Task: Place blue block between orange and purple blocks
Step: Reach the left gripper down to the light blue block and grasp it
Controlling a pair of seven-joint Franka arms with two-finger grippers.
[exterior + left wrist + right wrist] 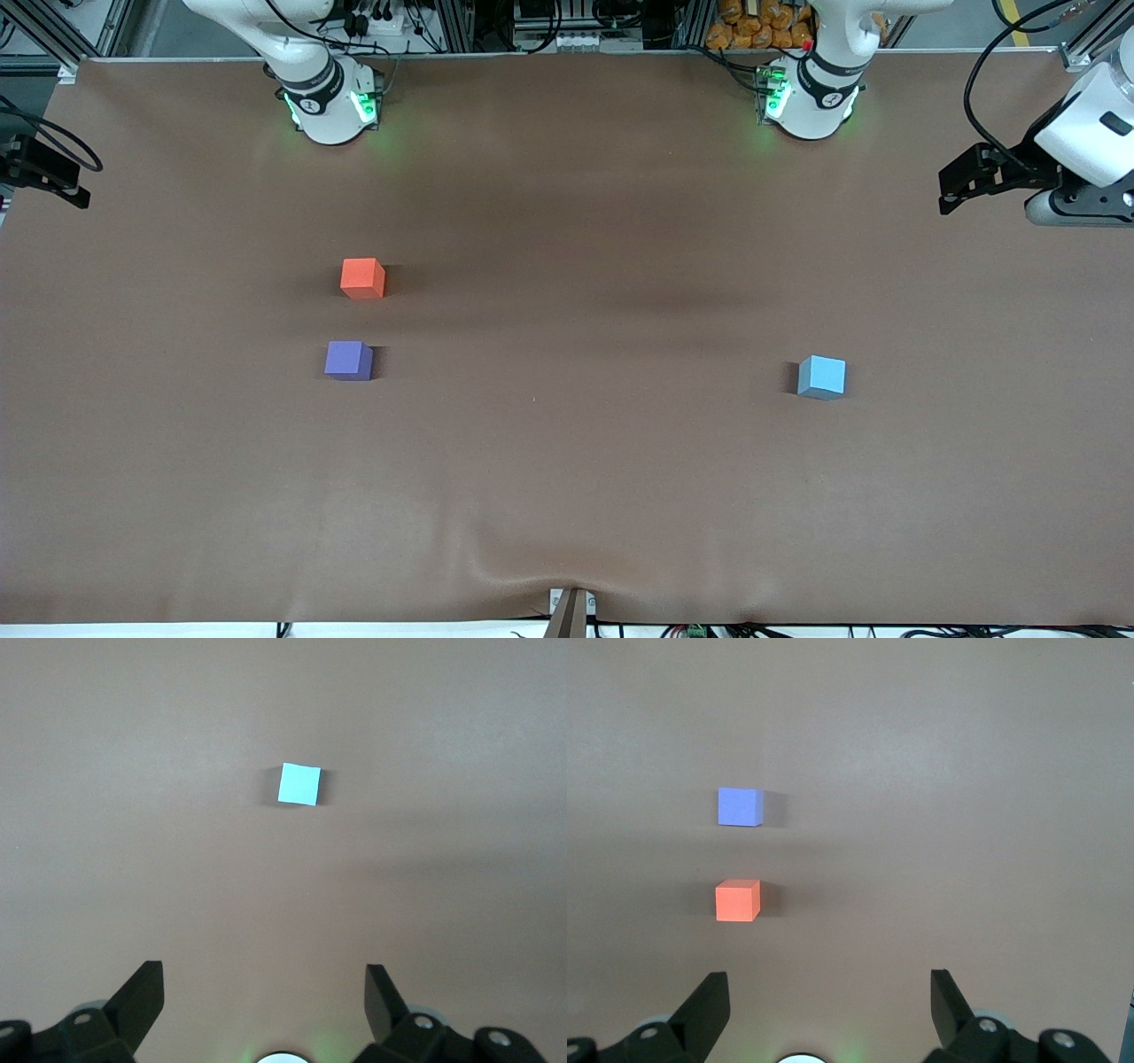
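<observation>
The blue block [822,377] sits alone on the brown table toward the left arm's end; it also shows in the left wrist view [299,784]. The orange block [362,278] and the purple block [348,361] sit toward the right arm's end, orange farther from the front camera, with a small gap between them. Both show in the right wrist view, orange [737,900] and purple [740,806]. My left gripper [948,195] is raised at the table's edge, open and empty [264,979]. My right gripper [62,177] is raised at the other edge, open and empty [830,985].
The brown table cover [567,461] has a slight wrinkle at its near edge. A small mount [570,611] stands at the middle of the near edge. The two arm bases [330,106] [808,99] stand along the edge farthest from the front camera.
</observation>
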